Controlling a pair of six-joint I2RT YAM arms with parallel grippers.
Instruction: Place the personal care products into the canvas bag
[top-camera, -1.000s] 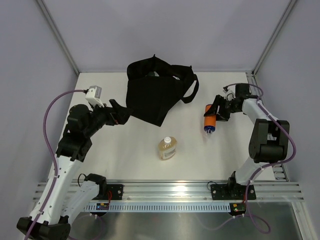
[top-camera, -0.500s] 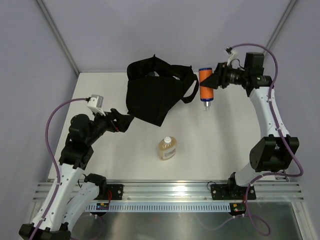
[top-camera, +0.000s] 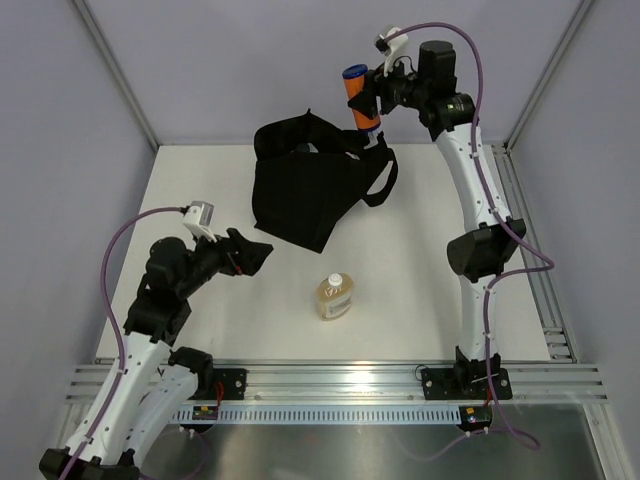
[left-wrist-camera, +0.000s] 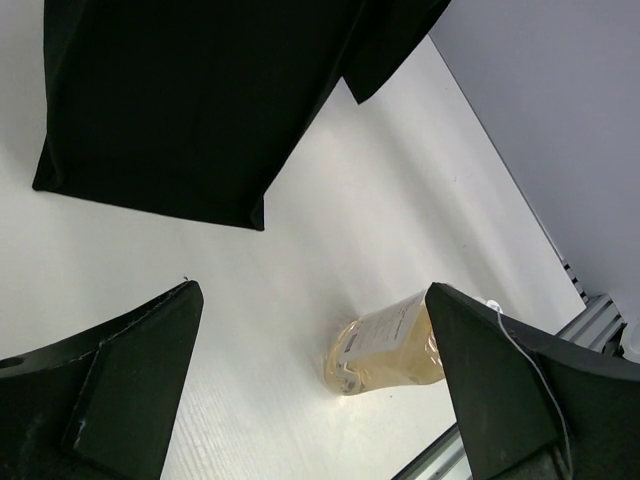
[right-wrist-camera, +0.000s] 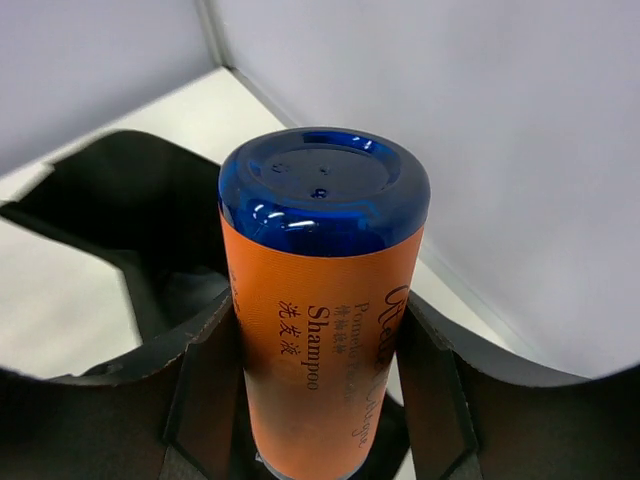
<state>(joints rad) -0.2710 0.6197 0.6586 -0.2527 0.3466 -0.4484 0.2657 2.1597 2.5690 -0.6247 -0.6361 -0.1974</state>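
Right pincer (top-camera: 370, 100) clamped on orange bottle (top-camera: 357, 92) | long axis tilted, blue end up, cap down

Spread pincer (left-wrist-camera: 310, 300) frames amber bottle (left-wrist-camera: 385, 345) standing near black bag (left-wrist-camera: 200, 100).

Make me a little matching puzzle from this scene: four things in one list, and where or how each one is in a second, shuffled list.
Things
1. orange bottle
2. amber bottle
3. black bag
4. left gripper

States
A. open, holding nothing
B. standing on the table, towards the arms' bases
C. clamped in the right gripper, up in the air
D. slumped on the far half of the table

Pairs: 1-C, 2-B, 3-D, 4-A
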